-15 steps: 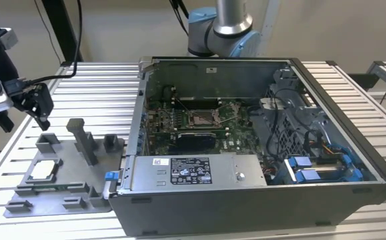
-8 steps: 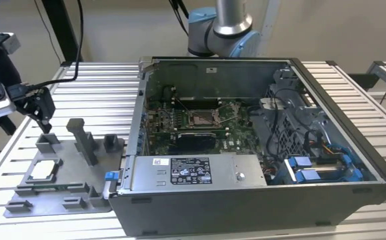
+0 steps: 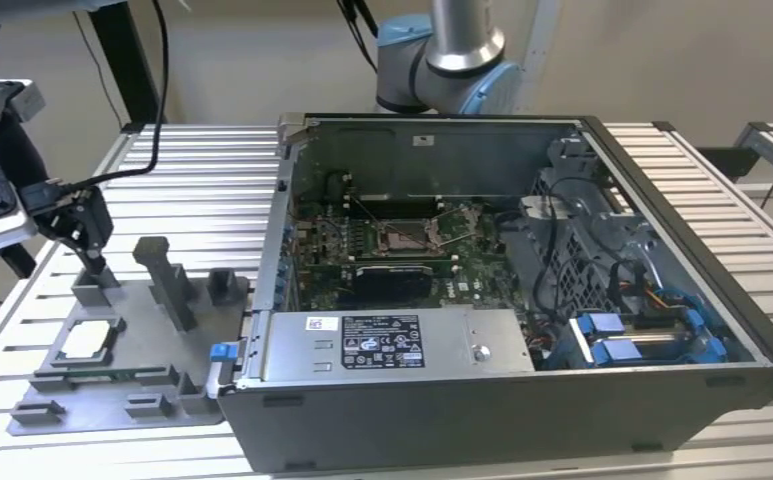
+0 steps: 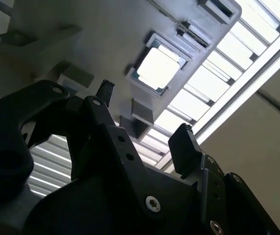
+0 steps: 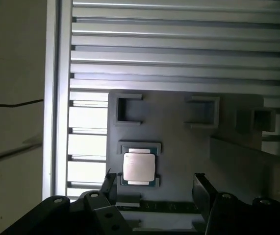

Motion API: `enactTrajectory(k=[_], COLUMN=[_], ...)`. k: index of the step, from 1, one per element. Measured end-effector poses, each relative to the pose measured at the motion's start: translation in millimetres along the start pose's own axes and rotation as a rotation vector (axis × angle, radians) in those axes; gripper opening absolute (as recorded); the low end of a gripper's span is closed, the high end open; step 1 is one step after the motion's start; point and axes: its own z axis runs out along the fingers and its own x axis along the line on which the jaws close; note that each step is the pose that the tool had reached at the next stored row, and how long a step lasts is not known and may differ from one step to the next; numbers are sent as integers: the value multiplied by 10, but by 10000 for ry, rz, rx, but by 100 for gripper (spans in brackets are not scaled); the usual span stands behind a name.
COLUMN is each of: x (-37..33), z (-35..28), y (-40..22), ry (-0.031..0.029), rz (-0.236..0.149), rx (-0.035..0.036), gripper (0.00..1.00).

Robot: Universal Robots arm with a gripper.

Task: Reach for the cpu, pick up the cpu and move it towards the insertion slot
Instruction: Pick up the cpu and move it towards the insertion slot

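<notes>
My gripper [image 5: 154, 182], released, hangs over the fixture [image 5: 179, 132]; the cpu [image 5: 139, 166] lies nearer one finger, but well below, so closing now would not touch it.

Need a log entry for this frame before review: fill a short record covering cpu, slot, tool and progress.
cpu: lying flat in its nest on the grey fixture plate, untouched
insertion slot: on the board inside the open computer case
tool: open, holding nothing, above the plate close to the cpu
progress: cpu not yet grasped
</notes>
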Motion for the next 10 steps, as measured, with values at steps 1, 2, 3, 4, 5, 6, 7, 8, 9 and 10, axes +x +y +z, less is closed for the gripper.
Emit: enactTrajectory(k=[1,2,3,4,5,6,7,8,9,10], x=[6,12,18,24,28,30,31,32,32,33], z=[18,36,54,70,83,95,106,116,126,135], y=[-1,-2,-2,-3,-4,-4,-4,-5,-5,-5], ry=[-1,-1,-2,-2,-2,-2,-2,-2,-3,-2], rz=[11,23,35,43,48,51,52,52,52,52], rx=[0,1,1,1,1,2,1,1,1,1], gripper=[100,100,100,100,100,100,100,100,100,100])
